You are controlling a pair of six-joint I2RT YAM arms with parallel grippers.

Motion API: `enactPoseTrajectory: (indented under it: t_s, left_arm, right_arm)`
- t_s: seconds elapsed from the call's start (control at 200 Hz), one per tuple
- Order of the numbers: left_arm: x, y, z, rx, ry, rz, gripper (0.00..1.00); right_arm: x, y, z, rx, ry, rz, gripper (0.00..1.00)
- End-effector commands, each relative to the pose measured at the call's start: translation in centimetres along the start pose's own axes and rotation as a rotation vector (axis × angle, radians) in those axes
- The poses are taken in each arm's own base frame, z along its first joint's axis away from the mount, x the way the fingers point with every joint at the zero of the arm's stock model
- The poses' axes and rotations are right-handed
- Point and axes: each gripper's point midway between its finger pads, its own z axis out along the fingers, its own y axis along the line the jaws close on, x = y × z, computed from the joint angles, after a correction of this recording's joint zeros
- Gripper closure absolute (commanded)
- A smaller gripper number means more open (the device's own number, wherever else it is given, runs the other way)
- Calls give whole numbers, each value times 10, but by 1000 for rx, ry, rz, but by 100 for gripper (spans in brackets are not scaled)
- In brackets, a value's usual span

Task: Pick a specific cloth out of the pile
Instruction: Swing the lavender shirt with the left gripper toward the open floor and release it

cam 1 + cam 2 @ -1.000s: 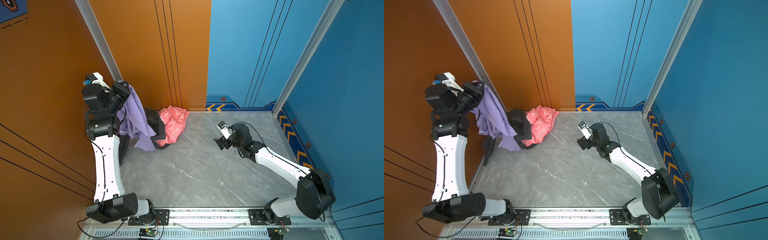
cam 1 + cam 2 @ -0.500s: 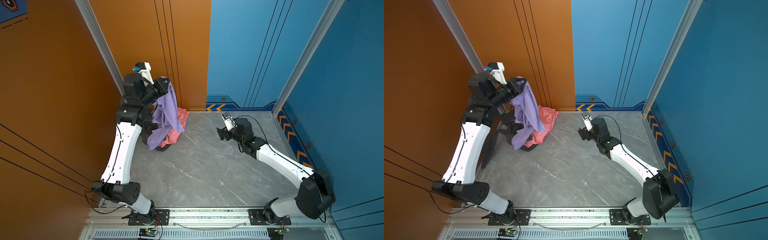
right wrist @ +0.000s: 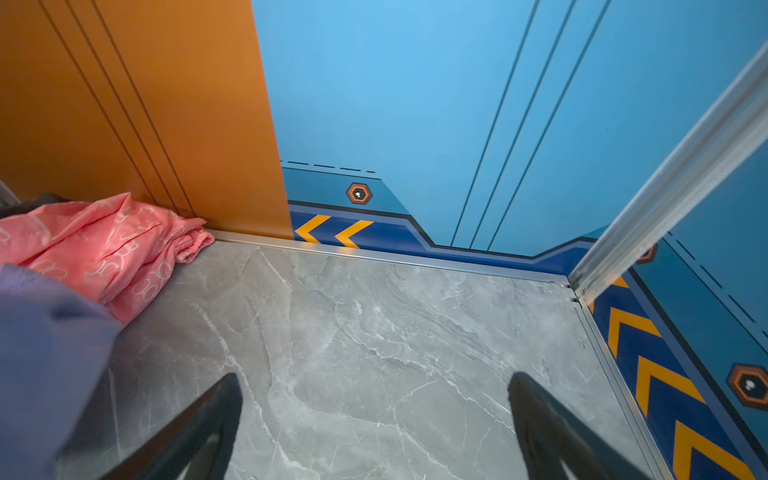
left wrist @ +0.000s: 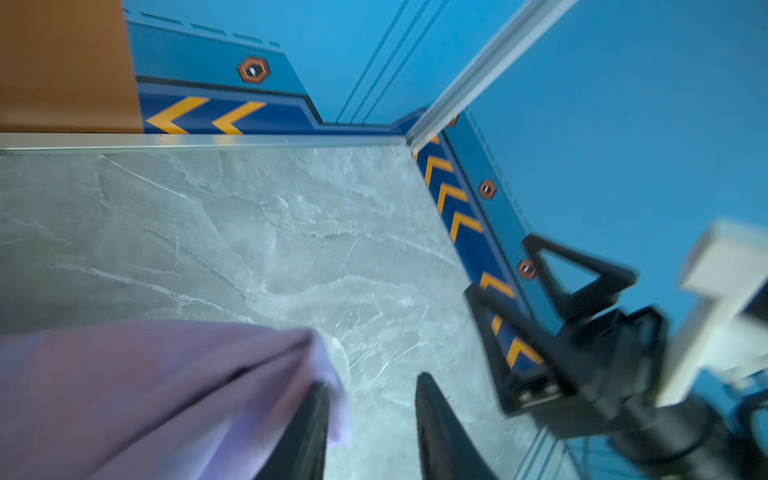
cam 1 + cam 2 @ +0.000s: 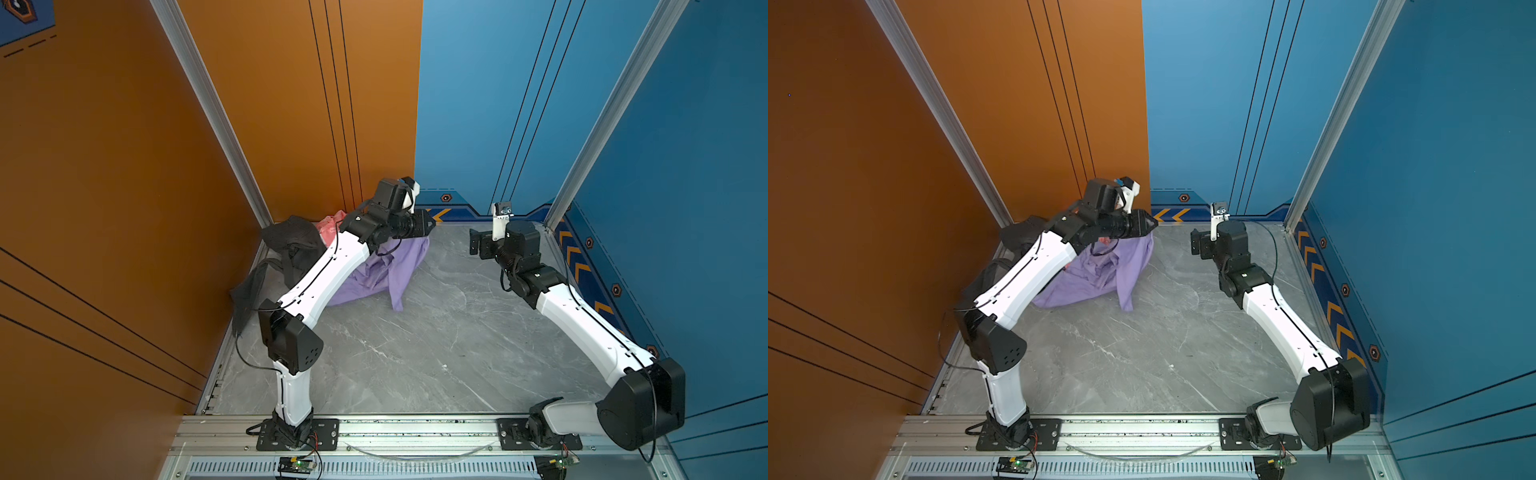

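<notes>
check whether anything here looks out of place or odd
The dark grey-black soft garment seems to spill over the grey marble tabletop's left edge against the orange wall. The plain lavender cloth, slumped on the table, has a corner draped on one finger of the open left gripper.

you're getting bright, even light with soft shadows in both top views; your left wrist view is smearing, the lavender cloth blurring badly.
</notes>
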Motion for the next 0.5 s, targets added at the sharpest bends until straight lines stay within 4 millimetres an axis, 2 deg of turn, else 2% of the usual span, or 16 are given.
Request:
enactPoseTrajectory:
  t_s: [0.0, 0.075, 0.145, 0.19, 0.335, 0.495]
  left_arm:
    - [35, 4, 4, -101, 151, 113, 41]
    - [40, 7, 1, -153, 175, 173, 25]
    - [34, 14, -8, -204, 147, 198, 7]
    - [27, 22, -15, -244, 124, 207, 1]
    - [11, 49, -41, -335, 70, 183, 1]
    - [14, 86, -70, -471, 46, 128, 2]
  right_arm:
    - [12, -12, -5, -42, 38, 182, 0]
    - [15, -17, -5, -43, 50, 204, 0]
    - [19, -15, -4, -56, 66, 206, 0]
    - [22, -12, -2, -71, 80, 205, 0]
    - [34, 8, 6, -129, 148, 198, 2]
    - [53, 46, 15, -212, 240, 123, 4]
